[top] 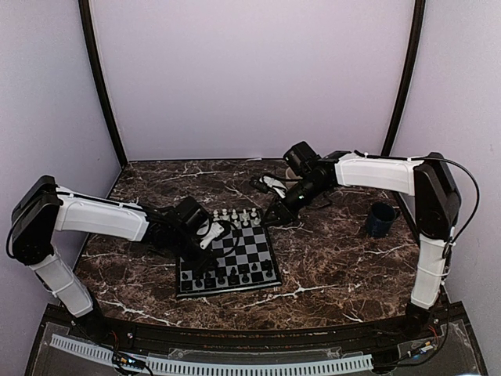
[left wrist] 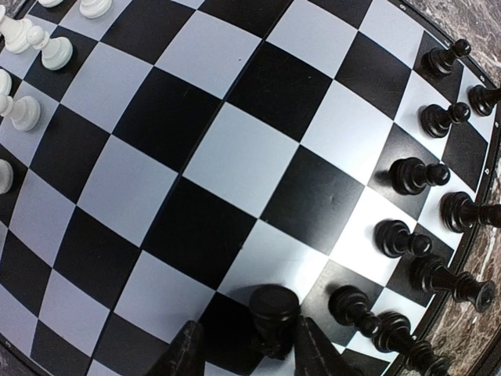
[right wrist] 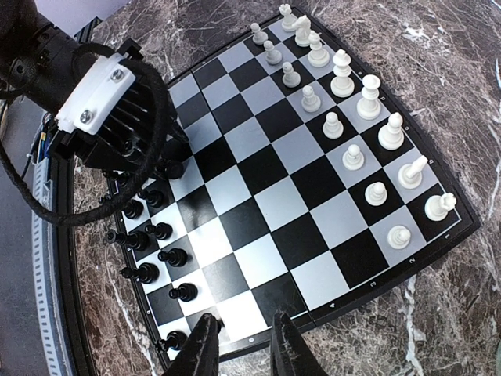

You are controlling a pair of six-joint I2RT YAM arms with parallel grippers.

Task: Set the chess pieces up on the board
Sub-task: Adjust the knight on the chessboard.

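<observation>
Top external view: the chessboard [top: 246, 251] lies flat on the dark marble counter [top: 337, 266], between the two arms and a little left of the middle. The white pieces [top: 235, 215] stand in rows along its far edge and the black pieces [top: 227, 276] along its near edge. A dark blue mug [top: 381, 219] sits well apart on the right.

The left claw [top: 210, 235] hangs low over the board's left half, close to the black pieces. From its own wrist camera, the left claw [left wrist: 249, 323] is spread with a black pawn [left wrist: 274, 309] standing on the board [left wrist: 235, 157] between the fingers [left wrist: 184, 352]. One finger is right against the pawn and the other is clearly apart from it. More black pieces [left wrist: 415, 176] line the right edge there, and white pieces [left wrist: 39, 51] sit at the upper left.

The right claw [top: 278, 213] hovers just beside the board's far right corner. Its wrist camera shows the right claw [right wrist: 244, 319] spread and holding nothing, above the edge of the board [right wrist: 266, 196]. From there, white pieces [right wrist: 352, 117] fill two rows on the right and black pieces [right wrist: 156, 235] stand on the left.
</observation>
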